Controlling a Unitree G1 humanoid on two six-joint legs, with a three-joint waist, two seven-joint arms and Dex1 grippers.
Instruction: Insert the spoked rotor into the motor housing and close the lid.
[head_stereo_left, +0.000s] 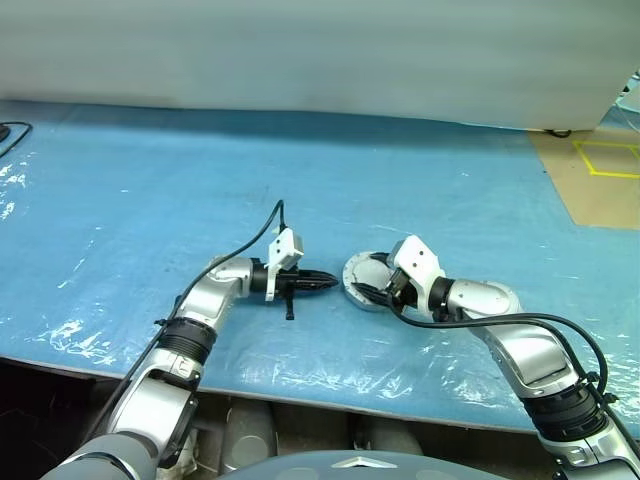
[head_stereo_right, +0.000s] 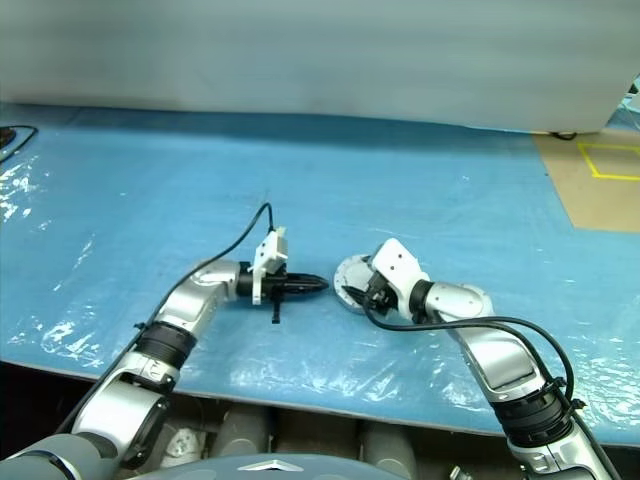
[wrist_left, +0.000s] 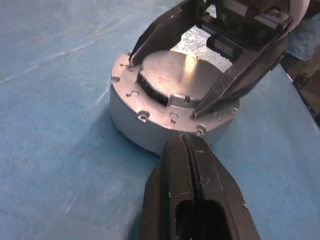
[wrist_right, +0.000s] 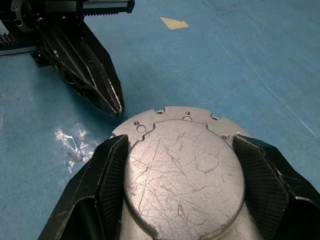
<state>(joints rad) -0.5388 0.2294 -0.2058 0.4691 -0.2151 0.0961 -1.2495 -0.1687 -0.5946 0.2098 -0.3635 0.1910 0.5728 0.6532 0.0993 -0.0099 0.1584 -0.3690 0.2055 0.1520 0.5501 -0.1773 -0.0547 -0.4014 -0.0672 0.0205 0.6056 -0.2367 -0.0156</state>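
**Base:** Where is the motor part?

**Me:** I see a round silver motor housing (wrist_left: 165, 107) on the blue worktop (head_stereo_left: 150, 190), nearer the front edge than the back, about the middle; its scratched flat side faces up.

**Base:** And the hands?

**Me:** My right gripper (wrist_right: 175, 185) has a black finger on each side of the raised round part, touching it; my left gripper (head_stereo_left: 325, 283) is clenched on nothing, its tip just beside the housing.
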